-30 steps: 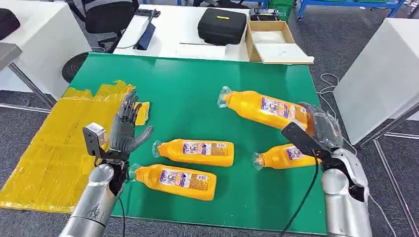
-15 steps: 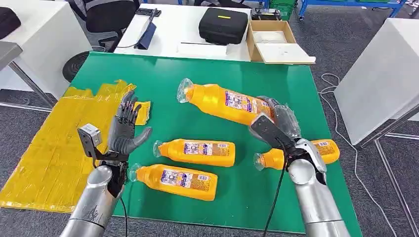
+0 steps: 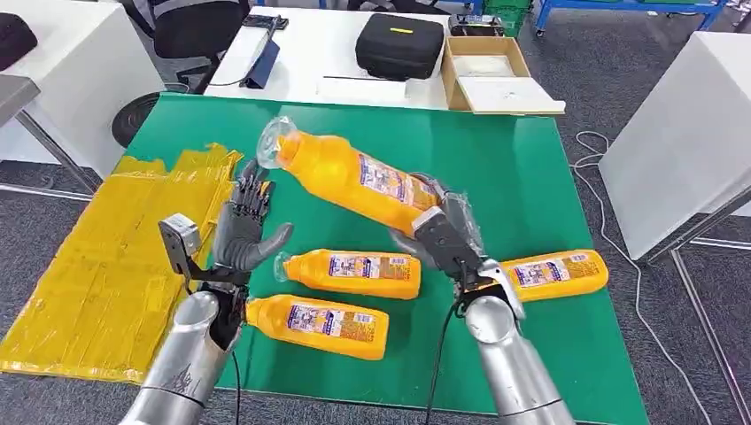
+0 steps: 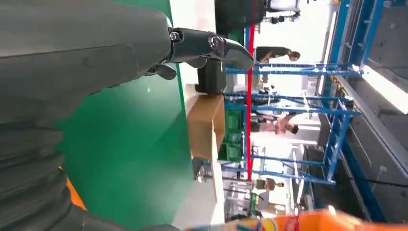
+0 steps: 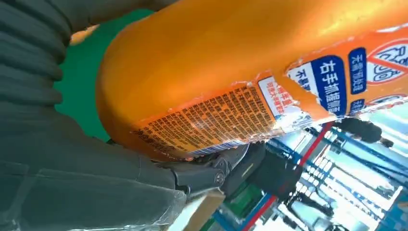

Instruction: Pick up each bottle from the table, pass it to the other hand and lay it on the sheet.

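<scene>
Three orange plastic bottles [image 3: 350, 273] are left lying near the green table's [image 3: 522, 168] front edge. Above them, the lifted orange bottle [image 3: 354, 180], gripped at its base by the right hand [image 3: 443, 232], has been carried leftward, its cap now just beside the spread, empty left hand [image 3: 243, 232]; handover appears imminent. The crumpled yellow sheet [image 3: 97, 266] at the left edge awaits it.

Green table [image 3: 496, 168] carries three orange bottles: one [image 3: 350, 272] lying just beside the open left hand [image 3: 241, 237], one [image 3: 314, 324] beneath that wrist, one [image 3: 553, 272] beside the right hand [image 3: 447, 237]. Yellow sheet [image 3: 97, 266] sits left of the left hand.
</scene>
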{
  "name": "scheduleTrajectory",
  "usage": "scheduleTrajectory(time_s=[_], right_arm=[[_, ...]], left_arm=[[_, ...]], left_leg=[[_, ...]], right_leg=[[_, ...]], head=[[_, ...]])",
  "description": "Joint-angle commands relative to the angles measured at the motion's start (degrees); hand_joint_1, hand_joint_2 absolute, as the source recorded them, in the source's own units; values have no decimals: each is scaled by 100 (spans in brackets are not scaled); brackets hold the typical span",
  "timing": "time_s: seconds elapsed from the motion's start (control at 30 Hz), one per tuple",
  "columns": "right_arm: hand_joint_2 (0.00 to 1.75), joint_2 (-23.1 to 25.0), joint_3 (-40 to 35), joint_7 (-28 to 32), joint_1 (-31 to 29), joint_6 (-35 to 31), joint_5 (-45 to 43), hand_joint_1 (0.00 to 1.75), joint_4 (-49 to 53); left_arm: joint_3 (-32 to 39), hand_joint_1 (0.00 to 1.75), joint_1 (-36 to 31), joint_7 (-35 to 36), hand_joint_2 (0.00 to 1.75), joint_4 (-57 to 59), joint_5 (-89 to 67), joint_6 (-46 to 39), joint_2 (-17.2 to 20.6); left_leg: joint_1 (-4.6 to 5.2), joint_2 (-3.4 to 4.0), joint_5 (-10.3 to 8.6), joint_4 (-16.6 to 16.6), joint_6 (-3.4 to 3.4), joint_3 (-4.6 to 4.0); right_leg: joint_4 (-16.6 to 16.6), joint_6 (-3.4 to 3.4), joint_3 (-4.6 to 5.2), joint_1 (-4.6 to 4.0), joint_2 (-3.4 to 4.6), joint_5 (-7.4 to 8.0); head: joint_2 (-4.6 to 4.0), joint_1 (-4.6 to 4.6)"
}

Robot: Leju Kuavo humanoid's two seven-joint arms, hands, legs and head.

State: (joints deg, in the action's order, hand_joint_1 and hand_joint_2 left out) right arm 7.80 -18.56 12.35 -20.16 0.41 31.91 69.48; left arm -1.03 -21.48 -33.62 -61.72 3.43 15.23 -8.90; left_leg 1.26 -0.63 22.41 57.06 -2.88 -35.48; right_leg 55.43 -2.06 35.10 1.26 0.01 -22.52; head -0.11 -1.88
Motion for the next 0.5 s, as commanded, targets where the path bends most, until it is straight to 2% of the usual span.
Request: scheduleTrajectory(time_s=[0.03,0.13,0.33,0.5], right_arm=[[175,129,-307,-180,-135,-84,-160,168,-284],[175,164,-383,-220,-157,-59,-168,164,-395],[175,233,-364,-241,5,-142,-214,166,-516],[175,281,-284,-320,-42,-164,-151,169,-708]], left_arm=[[-440,0,-316,124,175,208,207,130,-175],[-590,0,-318,192,175,137,349,133,-238],[-1027,0,-46,332,175,-383,770,54,-145],[-1209,0,-66,442,175,-446,951,145,-203]], left_leg=[[-11,0,12,9,27,15],[-9,-3,7,9,23,5],[-9,2,10,2,30,16],[-5,6,6,0,18,9]], right_leg=[[-1,14,-22,-10,-5,-9],[1,13,-14,-8,-8,-6],[-6,19,-24,-10,-2,-7],[-6,11,-13,-6,3,-3]], head=[[0,0],[0,2],[0,2],[0,0]])
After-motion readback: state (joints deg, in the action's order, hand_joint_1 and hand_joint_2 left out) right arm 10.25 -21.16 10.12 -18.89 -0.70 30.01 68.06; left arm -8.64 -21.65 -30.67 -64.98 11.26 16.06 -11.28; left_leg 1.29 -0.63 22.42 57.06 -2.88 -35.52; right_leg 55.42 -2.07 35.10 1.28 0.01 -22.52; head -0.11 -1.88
